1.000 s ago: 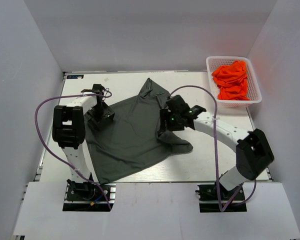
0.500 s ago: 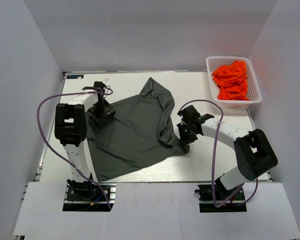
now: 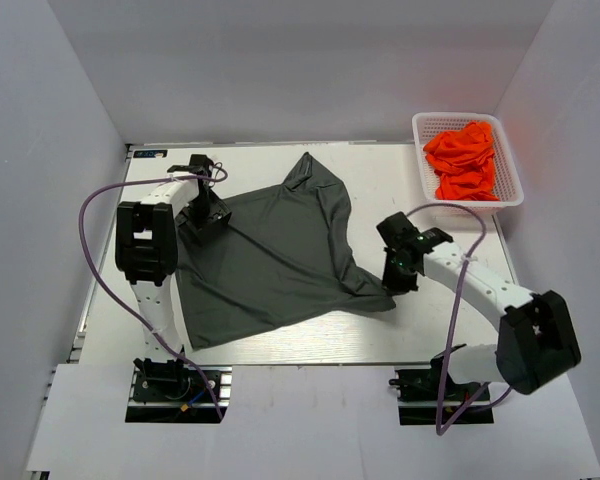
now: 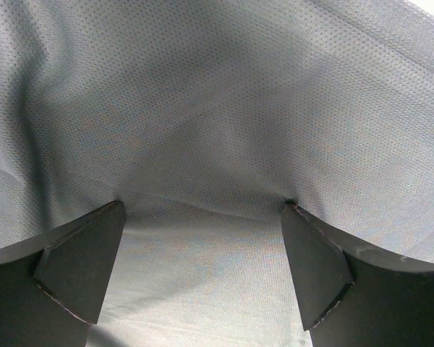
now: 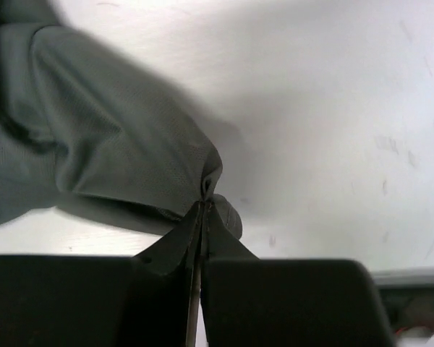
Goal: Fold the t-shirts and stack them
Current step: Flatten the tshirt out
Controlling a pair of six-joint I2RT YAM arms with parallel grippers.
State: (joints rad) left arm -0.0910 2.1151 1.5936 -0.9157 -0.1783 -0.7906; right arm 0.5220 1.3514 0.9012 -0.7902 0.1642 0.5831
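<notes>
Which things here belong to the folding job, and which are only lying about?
Job: dark grey t-shirt; orange t-shirts; right tool, shut on the grey shirt's edge.
Lying about: white basket under the orange ones; purple cables.

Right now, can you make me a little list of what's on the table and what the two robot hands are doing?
Table: white table, with the arms at its near edge
Grey shirt: dark grey t-shirt, spread out, wrinkled, not folded
Orange shirts: orange t-shirts, bunched in the white basket at the far right corner
Left hand: left gripper, open, fingers apart on the grey shirt's far left part
Right hand: right gripper, shut, pinching the grey shirt's right edge
Stack: none yet
</notes>
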